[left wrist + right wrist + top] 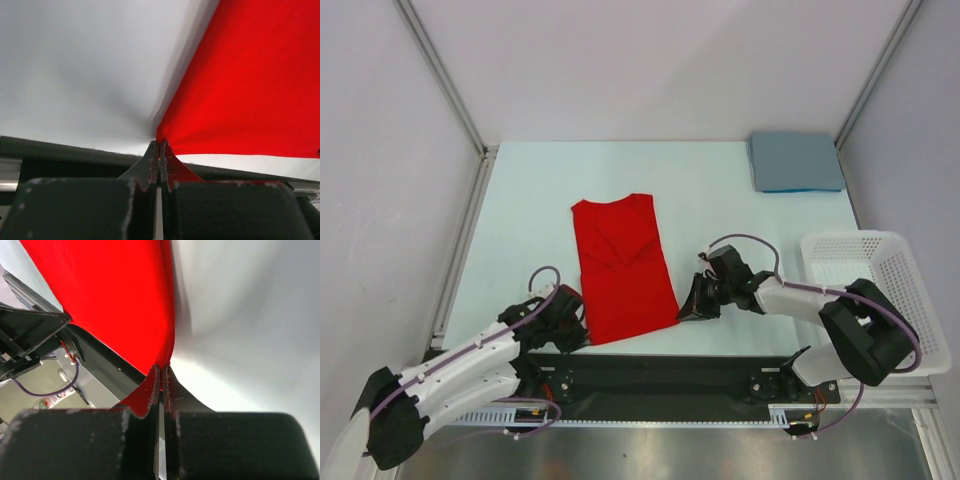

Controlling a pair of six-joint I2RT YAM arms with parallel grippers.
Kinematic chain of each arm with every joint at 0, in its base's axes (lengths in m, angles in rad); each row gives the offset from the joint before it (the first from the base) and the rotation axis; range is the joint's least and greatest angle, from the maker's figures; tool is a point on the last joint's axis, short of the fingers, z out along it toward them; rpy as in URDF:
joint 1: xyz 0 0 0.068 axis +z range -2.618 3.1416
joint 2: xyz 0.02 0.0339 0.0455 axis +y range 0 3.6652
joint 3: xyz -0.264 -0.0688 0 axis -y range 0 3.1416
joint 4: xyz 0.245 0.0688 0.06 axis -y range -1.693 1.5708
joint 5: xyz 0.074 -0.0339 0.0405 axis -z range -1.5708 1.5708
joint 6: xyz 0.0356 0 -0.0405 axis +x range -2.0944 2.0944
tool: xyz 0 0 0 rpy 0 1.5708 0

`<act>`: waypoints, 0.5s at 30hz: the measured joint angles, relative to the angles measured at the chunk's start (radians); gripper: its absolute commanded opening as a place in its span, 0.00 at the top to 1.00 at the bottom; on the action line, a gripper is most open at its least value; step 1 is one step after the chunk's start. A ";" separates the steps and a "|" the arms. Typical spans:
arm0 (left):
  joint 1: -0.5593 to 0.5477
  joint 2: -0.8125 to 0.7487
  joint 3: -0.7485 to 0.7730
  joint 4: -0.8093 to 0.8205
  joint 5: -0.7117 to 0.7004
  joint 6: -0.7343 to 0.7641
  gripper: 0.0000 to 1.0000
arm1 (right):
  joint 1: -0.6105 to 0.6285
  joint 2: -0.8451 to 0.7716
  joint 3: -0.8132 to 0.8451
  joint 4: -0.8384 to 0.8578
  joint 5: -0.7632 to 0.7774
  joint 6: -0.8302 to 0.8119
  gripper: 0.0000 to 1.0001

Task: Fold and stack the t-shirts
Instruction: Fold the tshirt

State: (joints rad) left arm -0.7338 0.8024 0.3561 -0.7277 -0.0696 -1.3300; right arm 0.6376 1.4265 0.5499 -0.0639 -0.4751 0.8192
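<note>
Because the red shirt (620,268) lies on the table (525,200) with its long axis running near to far, the left gripper (578,330) and right gripper (686,308), each clamping a near corner (contact hidden from above), have its collar end straight beyond them. The folded blue shirt (796,161) rests far right.

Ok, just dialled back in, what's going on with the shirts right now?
Both arms are working the red t-shirt, which lies flat in the middle of the table with its sleeves folded in. The left gripper is shut on the near left corner of the hem and the right gripper on the near right corner. The slate blue t-shirt sits folded at the far right corner, and the white mesh basket stands at the right edge.
</note>
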 measured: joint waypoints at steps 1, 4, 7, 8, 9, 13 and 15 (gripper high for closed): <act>-0.011 -0.010 0.000 -0.011 -0.002 -0.016 1.00 | 0.003 -0.015 -0.002 -0.008 0.000 0.000 1.00; -0.022 -0.016 0.012 -0.039 -0.016 -0.036 1.00 | 0.003 -0.022 0.001 -0.024 0.000 -0.002 1.00; -0.012 0.026 0.074 -0.073 -0.043 -0.024 1.00 | -0.006 0.013 0.032 -0.041 -0.013 -0.004 1.00; 0.005 0.057 0.103 -0.080 -0.047 -0.008 1.00 | -0.016 0.035 0.051 -0.045 -0.021 -0.004 1.00; 0.028 0.085 0.134 -0.084 -0.052 0.014 1.00 | -0.025 0.054 0.069 -0.047 -0.026 -0.004 1.00; 0.165 0.207 0.248 -0.067 -0.050 0.130 1.00 | -0.069 0.145 0.190 -0.085 -0.047 -0.017 1.00; 0.227 0.253 0.297 -0.056 -0.048 0.189 1.00 | -0.087 0.195 0.274 -0.111 -0.056 -0.032 1.00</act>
State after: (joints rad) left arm -0.5064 1.0554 0.6529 -0.7841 -0.1173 -1.1412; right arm 0.5510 1.6218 0.8238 -0.1749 -0.5308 0.7872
